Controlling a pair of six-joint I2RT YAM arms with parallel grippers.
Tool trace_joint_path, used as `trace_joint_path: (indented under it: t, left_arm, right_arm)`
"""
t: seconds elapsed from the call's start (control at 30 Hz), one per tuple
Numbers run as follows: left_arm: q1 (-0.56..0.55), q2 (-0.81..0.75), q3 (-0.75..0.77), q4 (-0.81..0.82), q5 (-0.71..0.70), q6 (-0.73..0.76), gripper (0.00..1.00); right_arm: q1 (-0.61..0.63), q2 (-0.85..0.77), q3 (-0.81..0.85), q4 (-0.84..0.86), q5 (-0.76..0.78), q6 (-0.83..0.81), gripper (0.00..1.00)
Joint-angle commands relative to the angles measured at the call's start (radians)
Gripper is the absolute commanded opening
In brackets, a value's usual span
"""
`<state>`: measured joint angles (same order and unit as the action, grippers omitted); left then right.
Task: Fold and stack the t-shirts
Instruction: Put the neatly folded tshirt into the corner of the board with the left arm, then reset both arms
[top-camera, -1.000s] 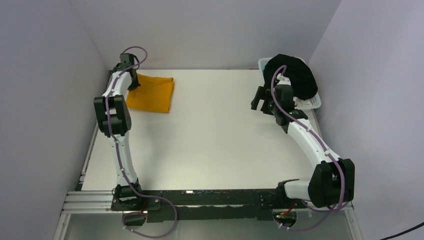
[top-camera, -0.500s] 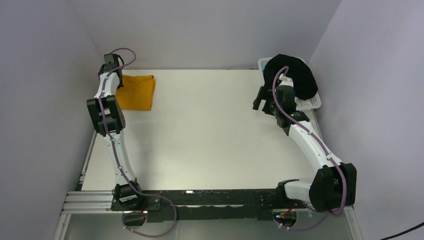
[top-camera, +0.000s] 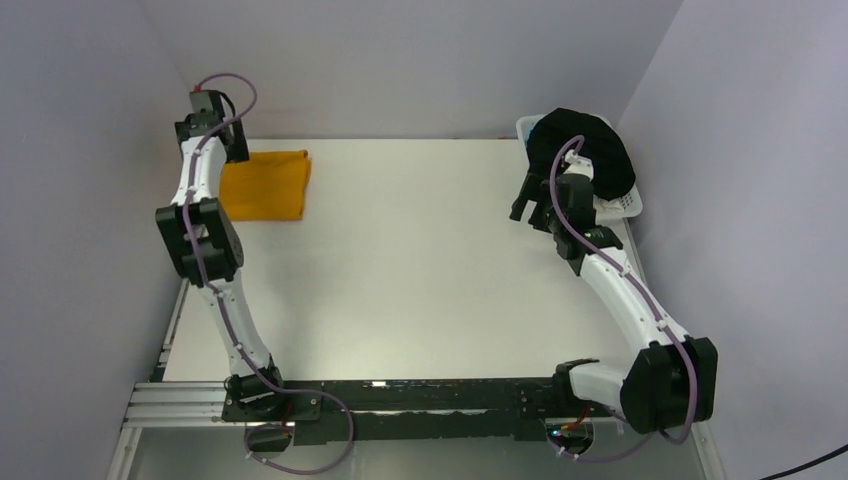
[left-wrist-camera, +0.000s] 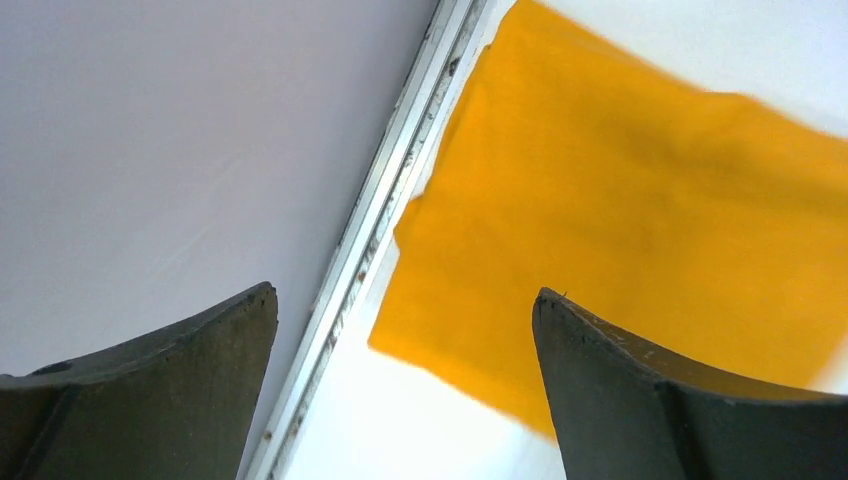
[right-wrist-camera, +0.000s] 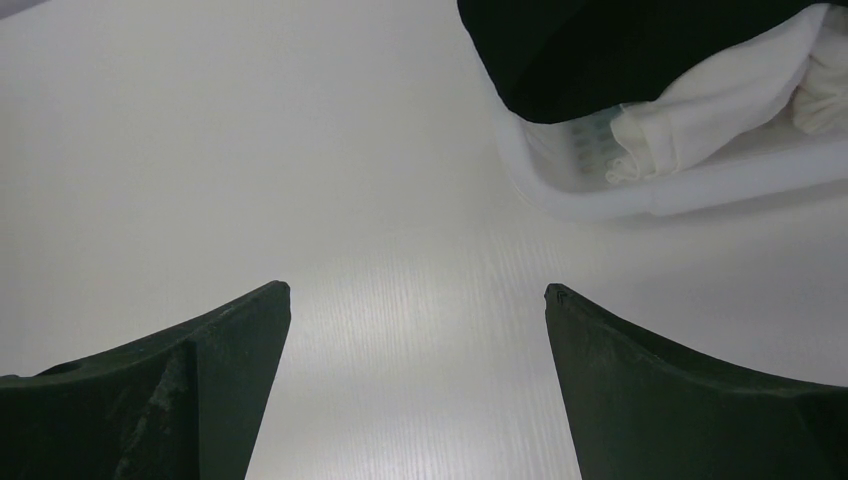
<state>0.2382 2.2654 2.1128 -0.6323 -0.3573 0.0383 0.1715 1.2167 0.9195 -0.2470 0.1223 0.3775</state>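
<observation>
A folded mustard-orange t-shirt (top-camera: 266, 185) lies flat at the table's far left corner, and its near corner fills the left wrist view (left-wrist-camera: 640, 200). My left gripper (top-camera: 228, 140) hovers above the shirt's left edge, open, with nothing between its fingers (left-wrist-camera: 405, 295). A black t-shirt (top-camera: 585, 152) is heaped over the white basket (top-camera: 628, 205) at the far right. My right gripper (top-camera: 527, 197) hangs open over bare table just left of the basket, holding nothing (right-wrist-camera: 415, 290). In the right wrist view the black shirt (right-wrist-camera: 620, 50) spills over the basket rim (right-wrist-camera: 680, 185).
The left wall and the table's metal edge rail (left-wrist-camera: 385, 215) run close beside the orange shirt. White cloth (right-wrist-camera: 720, 100) sits inside the basket under the black shirt. The right wall stands just right of the basket.
My left gripper dragged the orange shirt left toward the wall, then opened, let it go and rose. The right arm stayed nearly still.
</observation>
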Motion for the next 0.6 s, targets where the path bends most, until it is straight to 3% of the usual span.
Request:
trace_joint_path:
  t: [0.0, 0.13, 0.3, 0.47, 0.57]
  left_arm:
    - [-0.024, -0.446, -0.177, 0.091, 0.158, -0.18, 0.99]
    - [-0.136, -0.756, -0.541, 0.251, 0.252, -0.26, 0.99]
    - [-0.301, -1.111, -1.058, 0.574, 0.467, -0.358, 0.99]
    - [-0.482, -1.333, -1.384, 0.619, 0.421, -0.498, 1.0]
    - [-0.511, -1.431, -1.51, 0.546, 0.393, -0.529, 0.99]
  right_arm:
    - [-0.003, -0.096, -0.031, -0.01, 0.038, 0.035, 1.0]
    - [-0.004, -0.159, -0.089, -0.012, 0.069, 0.065, 1.0]
    - [-0.004, -0.265, -0.195, 0.023, 0.074, 0.077, 1.0]
    - [-0.002, -0.303, -0.267, 0.029, 0.015, 0.101, 1.0]
    - [-0.002, -0.323, -0.305, 0.035, 0.022, 0.096, 1.0]
